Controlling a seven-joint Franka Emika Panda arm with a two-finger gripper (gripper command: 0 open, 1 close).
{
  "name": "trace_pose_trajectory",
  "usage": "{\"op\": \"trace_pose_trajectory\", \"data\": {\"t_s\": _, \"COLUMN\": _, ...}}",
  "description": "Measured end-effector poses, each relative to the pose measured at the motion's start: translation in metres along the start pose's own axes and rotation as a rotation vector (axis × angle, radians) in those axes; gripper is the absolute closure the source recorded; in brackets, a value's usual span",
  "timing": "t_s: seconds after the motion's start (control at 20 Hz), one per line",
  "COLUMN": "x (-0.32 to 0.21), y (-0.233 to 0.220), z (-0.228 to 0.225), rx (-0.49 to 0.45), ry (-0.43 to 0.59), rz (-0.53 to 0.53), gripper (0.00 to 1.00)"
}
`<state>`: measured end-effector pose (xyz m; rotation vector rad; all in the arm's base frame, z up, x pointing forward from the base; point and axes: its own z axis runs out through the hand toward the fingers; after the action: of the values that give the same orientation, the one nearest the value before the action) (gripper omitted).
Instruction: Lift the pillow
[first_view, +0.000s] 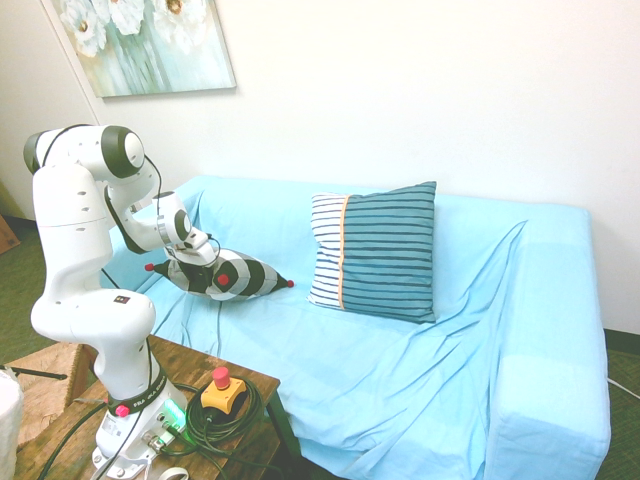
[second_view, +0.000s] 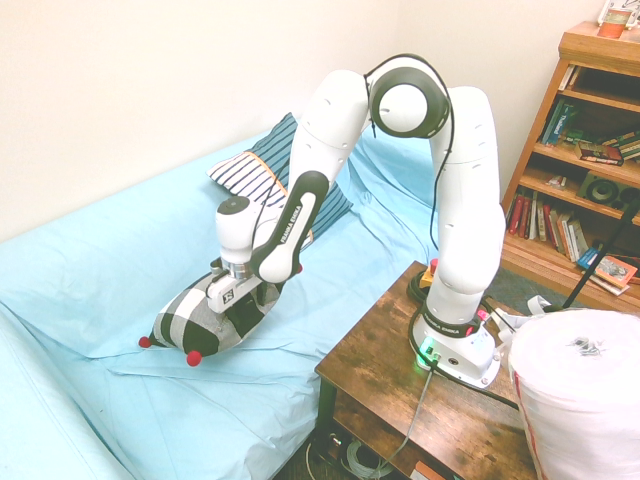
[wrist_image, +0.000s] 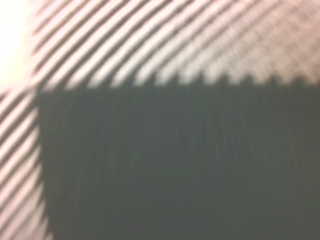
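Bookcase: the brown wooden bookcase (second_view: 570, 162) holds upright and flat-lying books (second_view: 548, 225) on its shelves, and a dark rounded object (second_view: 600, 190) sits on one of them (too small to name for sure). A small orange pot (second_view: 613, 23) stands on top.
White container: a large, round, white cloth-like container (second_view: 575, 375) is beside the bench; small light-coloured bits lie on its top, and its inside cannot be seen.
Fingers: sunk out of sight at the upper side of the pillow, so I cannot tell how far open they are or whether they grip it; the white gripper (second_view: 234, 300) is right against the fabric.
Buffalo-check pillow: the small black-and-white pillow with red pom-poms (second_view: 208, 325) is at the seat of the light-blue, cloth-covered sofa (first_view: 370, 365), near one armrest (whether any of it is off the seat, I can't say).
Striped pillow: the larger blue-and-white striped pillow with an orange line (first_view: 385, 255) leans upright against the backrest, apart from the checked one.
Bench: the low brown wooden bench (second_view: 385, 370) carries the arm and a yellow box with a red button (first_view: 223, 393).
Wall: a painting of white flowers (first_view: 150, 48) hangs above the sofa.
Wrist view: blurred close-up of dark and light ribbed fabric (wrist_image: 175, 160).
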<state>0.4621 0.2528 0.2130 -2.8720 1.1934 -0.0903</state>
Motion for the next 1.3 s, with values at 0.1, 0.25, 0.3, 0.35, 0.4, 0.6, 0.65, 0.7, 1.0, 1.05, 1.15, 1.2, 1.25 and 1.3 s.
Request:
{"op": "trace_pose_trajectory", "data": {"t_s": 0.1, "x": 0.028, "y": -0.028, "z": -0.028, "rx": 0.023, "ry": 0.018, "rz": 0.006, "gripper": 0.00}}
{"op": "trace_pose_trajectory", "data": {"t_s": 0.25, "x": 0.069, "y": -0.068, "z": -0.062, "rx": 0.056, "ry": 0.036, "rz": 0.014, "gripper": 0.00}}
{"op": "trace_pose_trajectory", "data": {"t_s": 0.3, "x": 0.082, "y": -0.080, "z": -0.068, "rx": 0.070, "ry": 0.044, "rz": 0.014, "gripper": 0.00}}
{"op": "trace_pose_trajectory", "data": {"t_s": 0.35, "x": 0.094, "y": -0.091, "z": -0.071, "rx": 0.077, "ry": 0.050, "rz": 0.015, "gripper": 0.00}}
{"op": "trace_pose_trajectory", "data": {"t_s": 0.4, "x": 0.105, "y": -0.101, "z": -0.073, "rx": 0.081, "ry": 0.054, "rz": 0.017, "gripper": 0.00}}
{"op": "trace_pose_trajectory", "data": {"t_s": 0.6, "x": 0.143, "y": -0.142, "z": -0.087, "rx": 0.129, "ry": 0.063, "rz": 0.029, "gripper": 0.00}}
{"op": "trace_pose_trajectory", "data": {"t_s": 0.65, "x": 0.150, "y": -0.152, "z": -0.093, "rx": 0.139, "ry": 0.058, "rz": 0.032, "gripper": 0.00}}
{"op": "trace_pose_trajectory", "data": {"t_s": 0.7, "x": 0.156, "y": -0.160, "z": -0.100, "rx": 0.148, "ry": 0.055, "rz": 0.034, "gripper": 0.00}}
{"op": "trace_pose_trajectory", "data": {"t_s": 1.0, "x": 0.167, "y": -0.188, "z": -0.144, "rx": 0.171, "ry": 0.042, "rz": 0.028, "gripper": 0.00}}
{"op": "trace_pose_trajectory", "data": {"t_s": 1.05, "x": 0.166, "y": -0.182, "z": -0.146, "rx": 0.152, "ry": 0.038, "rz": 0.016, "gripper": 0.00}}
{"op": "trace_pose_trajectory", "data": {"t_s": 1.15, "x": 0.168, "y": -0.159, "z": -0.148, "rx": 0.093, "ry": 0.029, "rz": -0.004, "gripper": 0.00}}
{"op": "trace_pose_trajectory", "data": {"t_s": 1.2, "x": 0.173, "y": -0.145, "z": -0.150, "rx": 0.067, "ry": 0.026, "rz": -0.009, "gripper": 0.00}}
{"op": "trace_pose_trajectory", "data": {"t_s": 1.25, "x": 0.181, "y": -0.129, "z": -0.153, "rx": 0.041, "ry": 0.020, "rz": -0.013, "gripper": 0.00}}
{"op": "trace_pose_trajectory", "data": {"t_s": 1.3, "x": 0.190, "y": -0.111, "z": -0.156, "rx": 0.019, "ry": 0.012, "rz": -0.014, "gripper": 0.00}}
